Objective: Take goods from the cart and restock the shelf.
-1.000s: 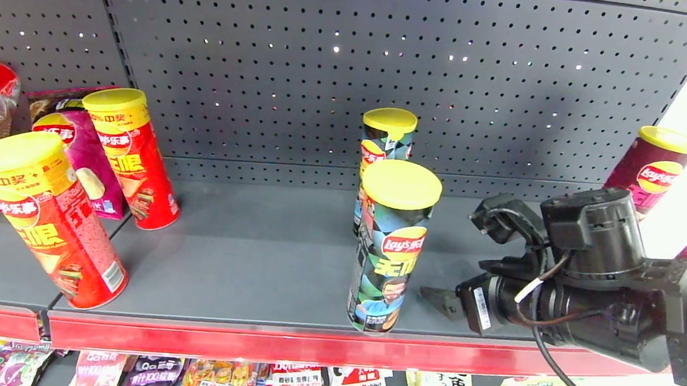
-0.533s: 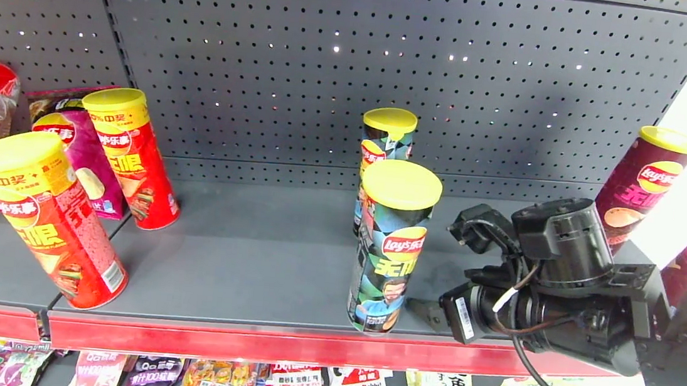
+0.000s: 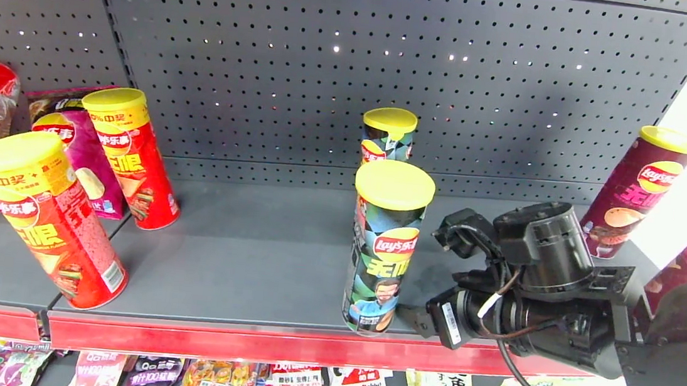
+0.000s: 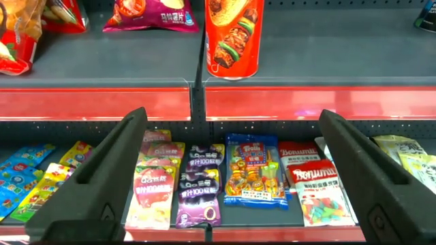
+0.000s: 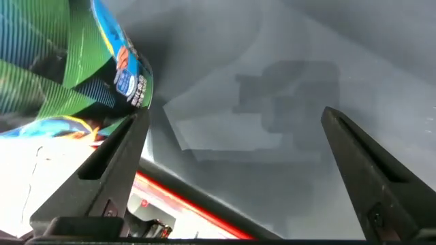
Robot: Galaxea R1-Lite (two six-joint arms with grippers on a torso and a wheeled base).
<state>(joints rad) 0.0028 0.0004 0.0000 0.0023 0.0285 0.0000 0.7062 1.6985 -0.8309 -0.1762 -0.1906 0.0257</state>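
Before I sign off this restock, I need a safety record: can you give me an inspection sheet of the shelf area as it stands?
Surface: grey metal shelf with red front edge.
Job's things: front patterned chip can with yellow lid, upright near the edge; back patterned chip can upright behind it.
Clutter: red cans, maroon cans, snack bags on the lower shelf.
Grippers: right gripper open, low beside the front can; left gripper open, facing the lower shelf.
Cables: black cable hanging from the right arm.
Surroundings: perforated grey back panel.
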